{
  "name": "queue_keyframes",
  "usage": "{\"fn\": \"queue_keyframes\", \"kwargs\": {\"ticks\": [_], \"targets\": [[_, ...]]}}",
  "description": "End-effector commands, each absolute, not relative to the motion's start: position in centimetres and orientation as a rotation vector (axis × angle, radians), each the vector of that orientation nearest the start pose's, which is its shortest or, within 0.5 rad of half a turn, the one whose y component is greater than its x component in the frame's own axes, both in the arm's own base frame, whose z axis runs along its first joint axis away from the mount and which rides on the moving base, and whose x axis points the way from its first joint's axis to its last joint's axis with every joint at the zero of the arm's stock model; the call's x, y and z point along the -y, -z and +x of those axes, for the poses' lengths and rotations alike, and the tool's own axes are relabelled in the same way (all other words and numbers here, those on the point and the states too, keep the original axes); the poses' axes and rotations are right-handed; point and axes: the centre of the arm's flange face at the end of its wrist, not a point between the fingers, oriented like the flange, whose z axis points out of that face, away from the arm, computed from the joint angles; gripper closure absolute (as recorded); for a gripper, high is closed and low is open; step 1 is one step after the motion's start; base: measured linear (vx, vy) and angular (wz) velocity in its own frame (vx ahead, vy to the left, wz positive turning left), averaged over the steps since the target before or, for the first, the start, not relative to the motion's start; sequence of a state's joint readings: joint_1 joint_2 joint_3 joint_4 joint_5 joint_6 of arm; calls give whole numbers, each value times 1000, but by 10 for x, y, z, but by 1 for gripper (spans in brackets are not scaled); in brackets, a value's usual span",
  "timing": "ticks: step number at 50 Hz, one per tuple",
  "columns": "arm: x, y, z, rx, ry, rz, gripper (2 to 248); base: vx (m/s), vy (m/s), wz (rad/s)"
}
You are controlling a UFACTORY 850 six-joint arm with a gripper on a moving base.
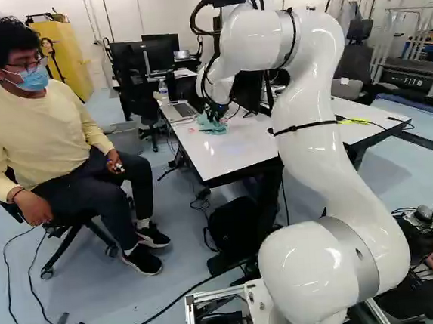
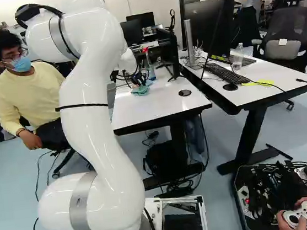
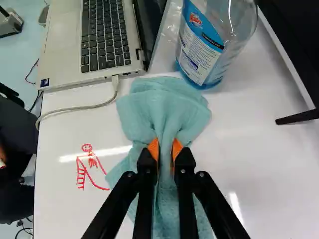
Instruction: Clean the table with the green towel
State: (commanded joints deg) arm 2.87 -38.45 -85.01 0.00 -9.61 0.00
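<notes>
Orange-padded claw (image 3: 165, 150) clamps the green towel (image 3: 162, 107), whose length runs along the claw on the tabletop (image 3: 259, 164); the red stick-figure drawing (image 3: 90, 164), likely to be wiped, lies just beside, toward the robot's left; ahead, the laptop cable (image 3: 79, 107), cleaner bottle (image 3: 202, 47) and laptop (image 3: 70, 55) limit forward strokes

Towel (image 3: 162, 104) partly hidden, laptop (image 3: 65, 64) cropped, bottle (image 3: 212, 42) cropped

White arm (image 1: 310, 108) arched high, reaching far. Gripper (image 1: 214, 117) lowered; fingers (image 3: 184, 167) pinched, orange pads (image 3: 153, 148) narrowly apart.
</notes>
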Motion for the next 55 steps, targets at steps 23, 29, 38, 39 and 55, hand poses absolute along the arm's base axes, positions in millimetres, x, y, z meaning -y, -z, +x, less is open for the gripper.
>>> {"fn": "queue_keyframes", "kwargs": {"ticks": [23,29,38,39,55], "targets": [[-61,-410,731,122,1023,-2939,199,0,0,0],[-71,-410,732,143,1026,-2932,199,0,0,0],[-88,-410,733,174,1026,-2922,199,0,0,0],[-90,-410,733,178,1026,-2921,199,0,0,0],[-119,-409,732,234,1027,-2903,199,0,0,0]]}}
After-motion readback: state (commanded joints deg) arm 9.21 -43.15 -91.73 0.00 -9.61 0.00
